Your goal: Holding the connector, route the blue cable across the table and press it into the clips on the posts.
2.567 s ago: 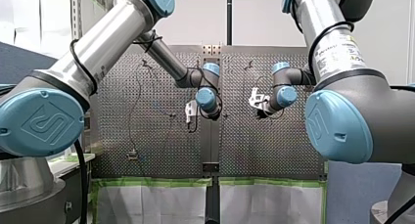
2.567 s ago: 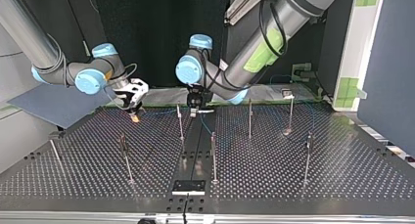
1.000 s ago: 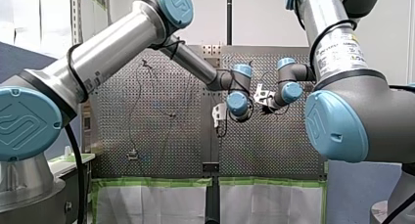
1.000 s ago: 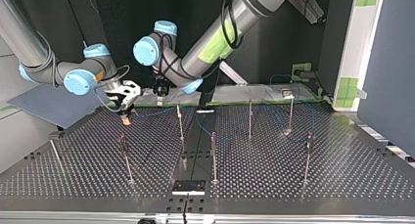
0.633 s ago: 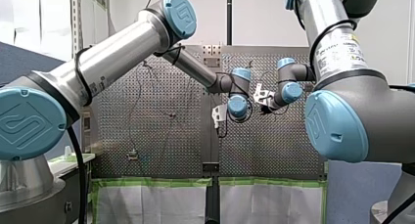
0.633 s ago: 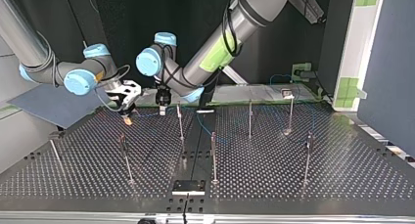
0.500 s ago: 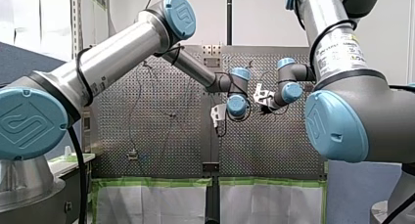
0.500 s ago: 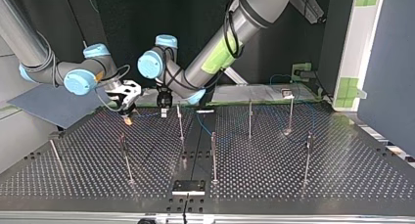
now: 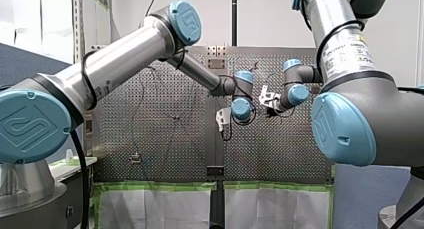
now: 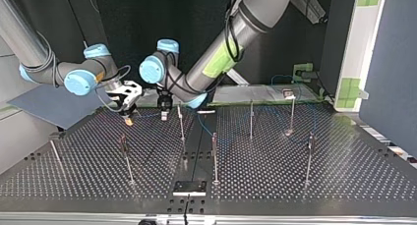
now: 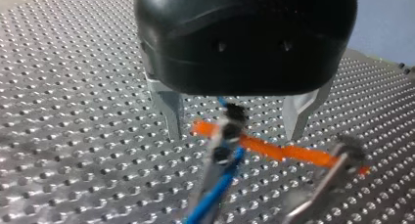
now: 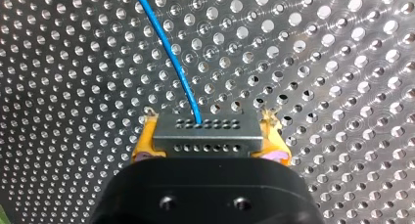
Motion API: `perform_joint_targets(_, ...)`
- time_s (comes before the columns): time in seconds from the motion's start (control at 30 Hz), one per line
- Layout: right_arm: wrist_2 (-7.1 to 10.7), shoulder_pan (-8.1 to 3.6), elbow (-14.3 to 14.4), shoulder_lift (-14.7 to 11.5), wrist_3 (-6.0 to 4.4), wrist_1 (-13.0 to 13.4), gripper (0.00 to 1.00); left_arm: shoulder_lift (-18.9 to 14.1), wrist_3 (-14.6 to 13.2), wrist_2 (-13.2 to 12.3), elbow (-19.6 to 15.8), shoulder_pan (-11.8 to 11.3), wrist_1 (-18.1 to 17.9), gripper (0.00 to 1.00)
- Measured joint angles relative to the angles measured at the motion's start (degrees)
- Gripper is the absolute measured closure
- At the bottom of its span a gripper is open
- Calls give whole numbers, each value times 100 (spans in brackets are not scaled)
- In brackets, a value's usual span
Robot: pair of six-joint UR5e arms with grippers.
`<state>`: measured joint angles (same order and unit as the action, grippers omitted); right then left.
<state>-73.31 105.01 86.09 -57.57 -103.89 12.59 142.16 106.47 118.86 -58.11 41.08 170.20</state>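
Note:
My right gripper (image 12: 209, 128) has its yellow pads (image 12: 144, 138) shut on a grey connector (image 12: 205, 138). The blue cable (image 12: 176, 62) leaves the connector's far face over the perforated plate. In the top view this gripper (image 10: 129, 118) hangs just above the table at the back left. My left gripper (image 10: 163, 113) is close beside it, black, near a post (image 10: 181, 122). In the left wrist view its metal fingers (image 11: 169, 111) stand open around the gripper's middle (image 11: 235, 132), with the blue cable (image 11: 220, 185) and a dark clip piece between them. Both grippers (image 9: 222, 120) (image 9: 264, 100) meet at the table's back left.
Several thin posts stand on the perforated table (image 10: 295, 176), among them ones at the middle (image 10: 214, 156), the right (image 10: 310, 156) and the left (image 10: 125, 156). An orange strip (image 11: 274, 149) shows beyond my left fingers. A black plate (image 10: 189, 187) sits at the near edge.
My left gripper has come down toward the table beside the right gripper and shifted slightly to the top view's left. The right arm has stayed still with the connector.

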Motion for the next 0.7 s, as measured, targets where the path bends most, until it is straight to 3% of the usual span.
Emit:
perform_joint_targets(0.33,35,1,0,0,-9,7,100,416,366,199,501,143,476,1)
perform_joint_targets(0.67,42,0,0,1,-17,9,100,446,459,502,905,204,555,1)
perform_joint_targets(0.7,41,0,0,1,-18,10,100,446,460,523,916,208,554,9)
